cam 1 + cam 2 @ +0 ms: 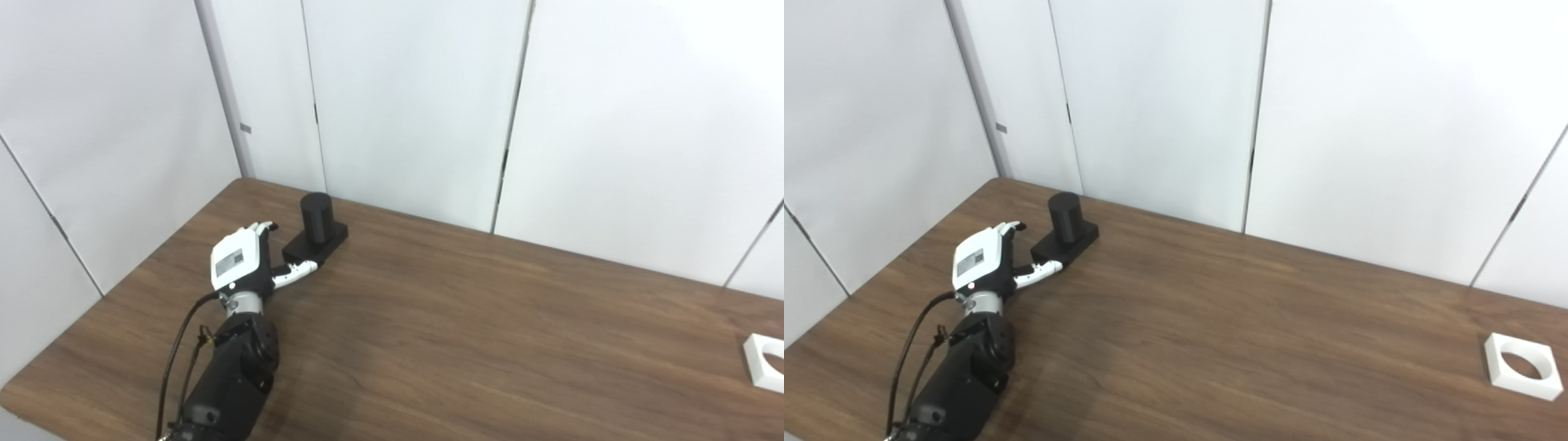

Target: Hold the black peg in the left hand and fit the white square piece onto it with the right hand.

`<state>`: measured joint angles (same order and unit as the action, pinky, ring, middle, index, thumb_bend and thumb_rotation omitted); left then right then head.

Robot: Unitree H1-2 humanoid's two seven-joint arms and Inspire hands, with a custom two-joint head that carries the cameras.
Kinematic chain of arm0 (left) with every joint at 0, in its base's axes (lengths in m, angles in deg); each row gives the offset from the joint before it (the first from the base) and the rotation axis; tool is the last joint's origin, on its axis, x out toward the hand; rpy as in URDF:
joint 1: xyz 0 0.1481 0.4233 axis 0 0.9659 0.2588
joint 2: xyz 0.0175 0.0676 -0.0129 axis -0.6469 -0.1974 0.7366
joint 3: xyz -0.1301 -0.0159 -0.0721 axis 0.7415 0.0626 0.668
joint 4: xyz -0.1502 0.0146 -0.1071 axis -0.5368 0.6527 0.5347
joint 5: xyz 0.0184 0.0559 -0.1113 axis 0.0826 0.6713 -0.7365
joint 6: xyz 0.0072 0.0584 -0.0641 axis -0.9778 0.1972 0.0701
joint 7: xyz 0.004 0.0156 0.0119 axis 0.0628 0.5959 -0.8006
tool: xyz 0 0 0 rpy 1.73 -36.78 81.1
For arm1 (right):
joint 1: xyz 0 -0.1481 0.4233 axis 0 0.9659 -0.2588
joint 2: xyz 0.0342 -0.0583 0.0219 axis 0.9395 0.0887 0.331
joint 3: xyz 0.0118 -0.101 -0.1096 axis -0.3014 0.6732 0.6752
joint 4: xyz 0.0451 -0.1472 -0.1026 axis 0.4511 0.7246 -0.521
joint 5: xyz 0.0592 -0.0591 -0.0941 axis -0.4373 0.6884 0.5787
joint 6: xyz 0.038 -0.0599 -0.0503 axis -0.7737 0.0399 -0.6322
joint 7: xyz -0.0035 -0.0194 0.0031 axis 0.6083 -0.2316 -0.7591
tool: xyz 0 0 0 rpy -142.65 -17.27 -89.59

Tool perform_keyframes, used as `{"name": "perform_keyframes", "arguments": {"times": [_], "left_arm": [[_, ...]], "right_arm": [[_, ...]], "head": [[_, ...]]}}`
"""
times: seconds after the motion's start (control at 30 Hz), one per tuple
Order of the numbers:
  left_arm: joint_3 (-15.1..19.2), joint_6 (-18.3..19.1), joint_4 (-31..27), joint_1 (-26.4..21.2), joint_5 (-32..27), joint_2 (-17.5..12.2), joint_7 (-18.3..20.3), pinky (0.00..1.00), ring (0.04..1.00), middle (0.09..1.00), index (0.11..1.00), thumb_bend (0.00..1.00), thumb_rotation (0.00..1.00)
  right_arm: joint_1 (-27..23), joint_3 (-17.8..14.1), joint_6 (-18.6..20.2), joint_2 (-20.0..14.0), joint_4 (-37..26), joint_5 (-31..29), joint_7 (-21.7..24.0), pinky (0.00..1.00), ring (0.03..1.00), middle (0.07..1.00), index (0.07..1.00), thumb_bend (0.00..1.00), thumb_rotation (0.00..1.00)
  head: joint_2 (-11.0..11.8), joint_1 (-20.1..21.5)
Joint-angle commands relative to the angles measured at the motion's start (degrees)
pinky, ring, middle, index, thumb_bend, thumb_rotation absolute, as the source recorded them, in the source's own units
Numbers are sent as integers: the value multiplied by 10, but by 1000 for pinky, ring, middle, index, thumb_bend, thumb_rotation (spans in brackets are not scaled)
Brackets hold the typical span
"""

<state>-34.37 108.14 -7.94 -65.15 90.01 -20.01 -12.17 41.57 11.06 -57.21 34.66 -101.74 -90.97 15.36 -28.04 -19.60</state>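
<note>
One left hand spread, unloaded, just beside black peg at desk ten o'clock — wrap the base squarely; white square piece untouched at four o'clock, right hand unseen.

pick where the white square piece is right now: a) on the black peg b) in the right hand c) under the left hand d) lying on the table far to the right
d: the white square piece lies flat on the table near its right edge, far from the black peg, which stands by the open left hand; no right hand is in view.
</note>
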Motion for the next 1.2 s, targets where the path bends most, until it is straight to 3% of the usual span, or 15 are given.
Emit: {"name": "perform_keyframes", "arguments": {"times": [0.0,0.4,0.57,0.73,0.97,1.03,1.17], "left_arm": [[-3,-5,14,-35,5,-23,-23,932,916,893,820,952,651],[-21,12,81,-72,-8,-28,-22,943,933,907,823,963,656],[-25,9,100,-82,-19,-26,-35,937,927,903,812,972,637],[-25,-5,118,-92,-40,-23,-43,925,918,890,806,968,606],[-34,-16,148,-112,-62,-22,-52,899,905,868,780,950,577],[-36,-17,156,-116,-68,-20,-57,897,902,859,763,954,572],[-42,-19,176,-127,-73,-18,-67,883,890,846,739,961,570]], "right_arm": [[3,2,7,3,-3,4,-2,984,903,877,918,629,1000],[7,5,4,5,-6,13,-5,997,906,879,921,655,1000],[7,7,-8,5,-1,14,-6,912,885,871,915,649,1000],[8,10,-2,5,-4,20,-10,995,904,877,919,666,1000],[10,12,-2,6,-8,29,-13,923,885,870,917,655,1000],[11,14,1,6,-10,32,-13,987,901,875,924,667,1000],[10,16,0,5,-8,38,-15,999,909,881,928,683,1000]], "head": [[0,0],[-3,7],[-3,10],[-4,12],[-5,14],[-5,15],[-6,17]]}}
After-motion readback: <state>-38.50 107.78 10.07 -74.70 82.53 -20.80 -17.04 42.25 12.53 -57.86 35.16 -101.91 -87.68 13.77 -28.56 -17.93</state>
